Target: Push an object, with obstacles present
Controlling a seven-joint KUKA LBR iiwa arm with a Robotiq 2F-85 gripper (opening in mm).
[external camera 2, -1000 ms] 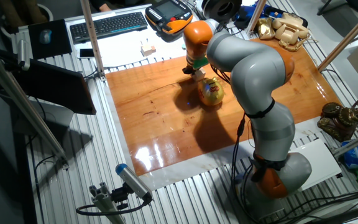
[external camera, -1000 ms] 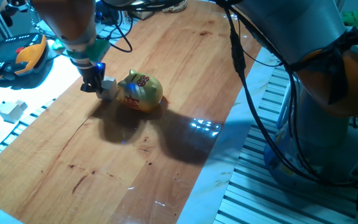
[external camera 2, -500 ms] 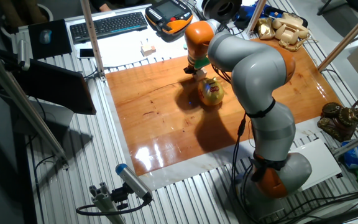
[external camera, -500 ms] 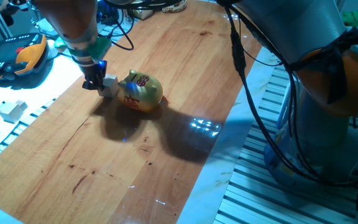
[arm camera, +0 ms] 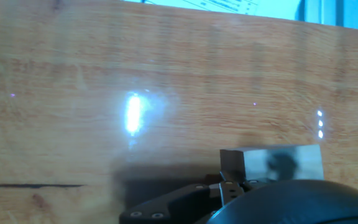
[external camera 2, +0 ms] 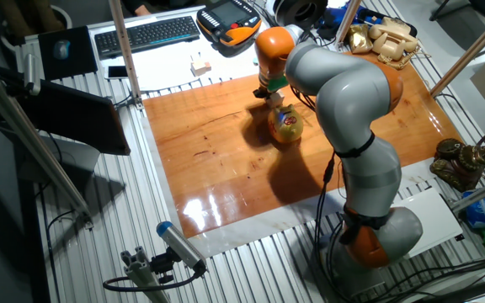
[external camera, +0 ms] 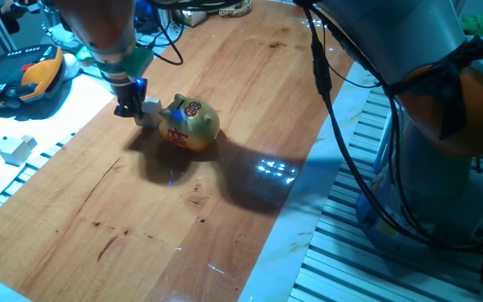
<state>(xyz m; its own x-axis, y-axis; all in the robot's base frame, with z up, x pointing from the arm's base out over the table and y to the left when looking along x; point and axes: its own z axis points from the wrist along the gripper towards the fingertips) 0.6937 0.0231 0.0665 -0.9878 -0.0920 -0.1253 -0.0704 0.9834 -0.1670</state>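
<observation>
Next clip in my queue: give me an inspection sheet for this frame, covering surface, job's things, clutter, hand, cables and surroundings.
Surface: wooden table, glossy, with dark scratches and light glare.
Job's things: small beige cube sits right beside the golden pig; whether they touch, cannot tell.
Clutter: a white block lies off the wood on the pale border.
Hand: hand is low at the cube's far side from the pig; fully shut.
Cables: black cables hang along the arm; more lie at the table's far edge.
Surroundings: keyboard, orange-and-black controller, old-style gold telephone.
</observation>
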